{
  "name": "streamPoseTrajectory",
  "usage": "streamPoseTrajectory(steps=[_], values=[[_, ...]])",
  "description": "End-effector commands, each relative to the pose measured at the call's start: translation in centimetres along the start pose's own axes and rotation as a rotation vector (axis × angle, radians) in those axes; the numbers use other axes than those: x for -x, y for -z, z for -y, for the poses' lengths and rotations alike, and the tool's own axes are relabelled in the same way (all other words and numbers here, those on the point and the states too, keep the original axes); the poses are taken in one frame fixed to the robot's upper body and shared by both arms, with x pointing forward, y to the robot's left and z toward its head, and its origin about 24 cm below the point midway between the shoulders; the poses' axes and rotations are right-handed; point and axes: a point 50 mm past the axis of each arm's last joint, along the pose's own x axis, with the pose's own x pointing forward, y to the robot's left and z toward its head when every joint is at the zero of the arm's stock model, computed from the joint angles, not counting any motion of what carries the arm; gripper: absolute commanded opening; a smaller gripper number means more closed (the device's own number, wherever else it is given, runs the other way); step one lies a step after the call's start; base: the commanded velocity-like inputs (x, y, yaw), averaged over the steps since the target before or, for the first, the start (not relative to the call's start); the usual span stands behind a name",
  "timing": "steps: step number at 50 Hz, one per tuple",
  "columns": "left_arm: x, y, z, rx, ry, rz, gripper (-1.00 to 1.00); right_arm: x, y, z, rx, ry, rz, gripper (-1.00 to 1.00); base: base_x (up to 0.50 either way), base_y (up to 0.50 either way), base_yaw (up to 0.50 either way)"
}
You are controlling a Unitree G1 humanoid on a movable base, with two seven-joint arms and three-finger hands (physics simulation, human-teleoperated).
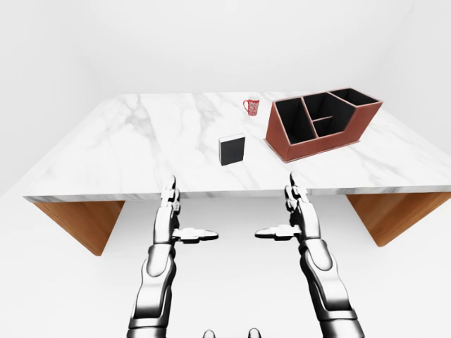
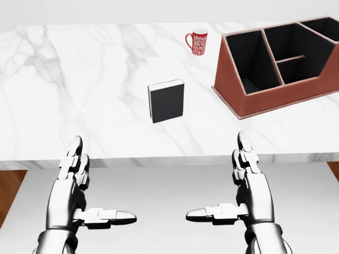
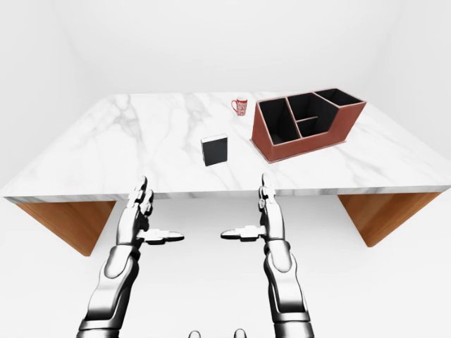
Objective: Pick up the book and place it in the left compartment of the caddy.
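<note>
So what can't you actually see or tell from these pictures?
- Caddy: the head view's right edge cuts off its far end.
- Mug: too small in both eye views to read its red pattern.
- Book: plain black cover, no title shows in any view.
- Table: its underside is hidden below the marble top.

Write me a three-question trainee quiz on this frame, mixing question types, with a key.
1. True or false: the book is already inside the caddy.
2. Multiple choice: in the head view, the red mug sits A) below the book, B) up and to the right of the book, C) inside the caddy.
3. Short answer: are the left hand and right hand holding anything?

Key
1. False; it stands on the marble table, left of the caddy.
2. B.
3. No; both are open and empty, below the table's near edge.
</note>
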Motion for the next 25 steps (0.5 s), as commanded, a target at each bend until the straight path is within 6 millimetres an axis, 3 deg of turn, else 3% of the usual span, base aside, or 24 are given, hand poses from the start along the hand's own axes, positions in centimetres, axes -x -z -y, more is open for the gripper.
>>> streamPoseTrajectory(steps=[1, 25], values=[[-0.1, 0.3, -0.7, -0.008, 0.000, -0.002, 1.00, -0.1, 0.1, 0.6, -0.003, -0.009, 0.009, 1.00, 0.00, 0.00, 0.00], [0.1, -0.2, -0.6, -0.010, 0.002, 0.018, 1.00, 0.2, -1.3, 1.3, 0.005, 0.017, 0.050, 1.00, 0.00, 0.00, 0.00]])
